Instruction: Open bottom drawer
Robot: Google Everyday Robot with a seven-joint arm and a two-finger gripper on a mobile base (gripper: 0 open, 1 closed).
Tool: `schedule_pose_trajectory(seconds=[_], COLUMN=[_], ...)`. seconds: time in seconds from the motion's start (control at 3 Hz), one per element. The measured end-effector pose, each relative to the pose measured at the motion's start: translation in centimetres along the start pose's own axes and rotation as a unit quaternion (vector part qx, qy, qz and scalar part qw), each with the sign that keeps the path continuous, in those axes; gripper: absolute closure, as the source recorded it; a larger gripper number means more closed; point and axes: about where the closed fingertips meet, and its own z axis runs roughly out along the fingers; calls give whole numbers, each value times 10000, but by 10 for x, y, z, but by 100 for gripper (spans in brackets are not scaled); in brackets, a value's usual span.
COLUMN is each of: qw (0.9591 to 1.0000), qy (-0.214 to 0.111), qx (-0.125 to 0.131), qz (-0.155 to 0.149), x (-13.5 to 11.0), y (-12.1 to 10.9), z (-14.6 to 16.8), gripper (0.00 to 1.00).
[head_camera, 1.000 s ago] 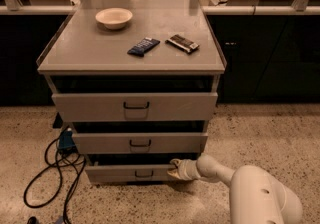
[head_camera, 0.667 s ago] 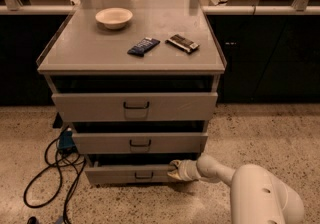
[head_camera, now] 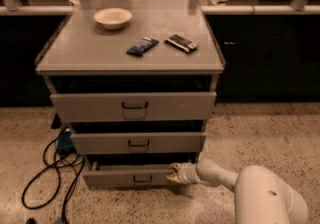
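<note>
The bottom drawer is the lowest and shallowest grey front of the cabinet, with a small dark wire handle at its centre. It stands pulled out a little, with a dark gap above its top edge. My gripper is at the drawer's right end, against the top edge of the front panel, to the right of the handle. The white arm reaches in from the lower right.
The middle drawer and top drawer sit above. On the cabinet top lie a white bowl, a blue packet and a dark packet. Black cables lie on the floor at left.
</note>
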Motion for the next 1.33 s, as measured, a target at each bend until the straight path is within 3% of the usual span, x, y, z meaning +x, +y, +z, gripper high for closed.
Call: schedule_pose_trajectory(seconds=[1.0,1.33], qw=[10000,9999], qy=[15,46], qx=[30,130], qz=[20,77], x=[-2,14], y=[7,33], z=[-11,-17], gripper=[100,100])
